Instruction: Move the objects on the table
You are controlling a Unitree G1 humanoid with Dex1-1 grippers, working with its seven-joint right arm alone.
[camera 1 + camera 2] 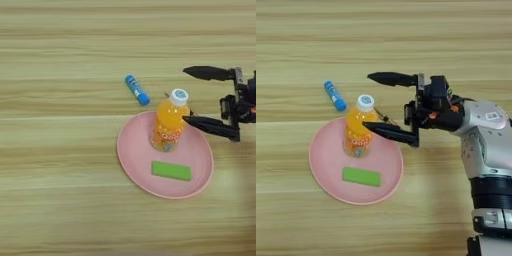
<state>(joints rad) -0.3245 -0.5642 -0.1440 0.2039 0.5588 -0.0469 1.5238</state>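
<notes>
Wood-grain counter (60, 200) with a smooth round pink plate (323, 167). The orange-drink bottle (358, 130), white cap, label unreadable, stands on it beside the flat green block (361, 176). The blue stick (335, 95) lies off-plate. The claw (372, 102) gapes wide, holding nothing, reaching leftward by the bottle.

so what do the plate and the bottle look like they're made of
The plate looks like matte pink plastic: even colour, no shine. The bottle looks like clear plastic, since the orange drink shows through, with a white plastic cap.
</notes>
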